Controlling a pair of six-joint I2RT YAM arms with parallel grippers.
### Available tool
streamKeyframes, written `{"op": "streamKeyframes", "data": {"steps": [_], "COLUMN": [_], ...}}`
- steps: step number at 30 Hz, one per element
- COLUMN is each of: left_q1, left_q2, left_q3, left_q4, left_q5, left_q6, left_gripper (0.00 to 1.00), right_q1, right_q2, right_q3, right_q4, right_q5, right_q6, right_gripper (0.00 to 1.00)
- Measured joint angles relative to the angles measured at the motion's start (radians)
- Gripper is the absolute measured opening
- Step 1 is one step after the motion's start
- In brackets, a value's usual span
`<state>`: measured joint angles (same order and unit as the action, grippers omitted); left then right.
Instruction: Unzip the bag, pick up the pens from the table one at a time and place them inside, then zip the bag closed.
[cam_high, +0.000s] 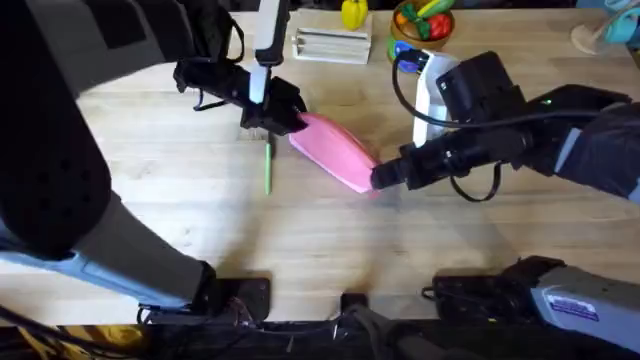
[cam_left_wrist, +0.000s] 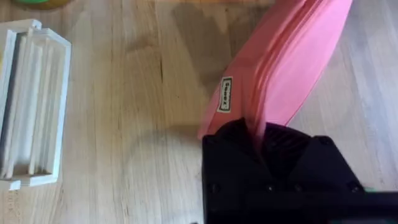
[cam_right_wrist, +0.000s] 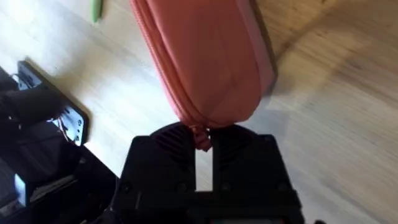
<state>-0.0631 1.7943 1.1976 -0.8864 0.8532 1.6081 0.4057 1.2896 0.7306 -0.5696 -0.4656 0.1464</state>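
Two end effectors clamp the soft pink fabric pouch (cam_high: 335, 150) on the pale wooden counter (cam_high: 300, 240): left (cam_high: 268, 118), right (cam_high: 378, 178) at the zipper end. We should pull steadily, holding firm.

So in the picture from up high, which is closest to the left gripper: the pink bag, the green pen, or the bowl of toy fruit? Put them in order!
From the left gripper:
1. The pink bag, touching it, at the gripper's right.
2. The green pen, on the table just below the gripper in the overhead view.
3. The bowl of toy fruit, far off at the table's back edge, to the right.
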Motion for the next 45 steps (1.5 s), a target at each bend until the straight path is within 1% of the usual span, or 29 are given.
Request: {"op": "streamKeyframes", "data": {"steps": [4,5,9,13,21,24,31,32,33,36,40,45], "left_q1": [0.000,0.000,-0.010,-0.018,-0.010,-0.010,-0.014,-0.019,-0.020,-0.024,-0.024,-0.019], "left_q2": [0.000,0.000,0.000,0.000,0.000,0.000,0.000,0.000,0.000,0.000,0.000,0.000], "left_q3": [0.000,0.000,0.000,0.000,0.000,0.000,0.000,0.000,0.000,0.000,0.000,0.000], "left_q4": [0.000,0.000,-0.008,-0.009,-0.003,-0.005,-0.008,-0.009,-0.009,-0.011,-0.011,-0.003], "left_q5": [0.001,0.001,0.008,0.014,0.015,0.018,0.049,0.066,0.071,0.079,0.082,0.059], "left_q6": [0.000,0.000,0.000,0.000,0.000,0.000,-0.004,-0.005,-0.006,-0.007,-0.007,-0.007], "left_gripper": [0.041,0.041,0.041,0.041,0.041,0.041,0.041,0.041,0.041,0.041,0.041,0.042], "right_q1": [0.000,0.000,0.000,0.000,0.000,0.000,0.005,0.005,0.005,0.006,0.006,0.006], "right_q2": [0.000,0.000,0.000,0.000,0.000,0.000,0.000,0.000,0.000,0.000,0.000,0.000], "right_q3": [0.027,0.042,0.113,0.174,0.281,0.325,0.423,0.459,0.472,0.498,0.505,0.505], "right_q4": [-0.064,-0.088,-0.204,-0.282,-0.327,-0.367,-0.464,-0.508,-0.521,-0.541,-0.533,-0.457], "right_q5": [0.000,0.003,0.035,0.056,0.077,0.085,0.167,0.199,0.212,0.240,0.258,0.243], "right_q6": [-0.025,-0.033,-0.070,-0.099,-0.119,-0.141,-0.203,-0.243,-0.257,-0.295,-0.347,-0.379], "right_gripper": [0.049,0.040,0.039,0.033,0.029,0.030,0.030,0.030,0.030,0.030,0.030,0.031]}}
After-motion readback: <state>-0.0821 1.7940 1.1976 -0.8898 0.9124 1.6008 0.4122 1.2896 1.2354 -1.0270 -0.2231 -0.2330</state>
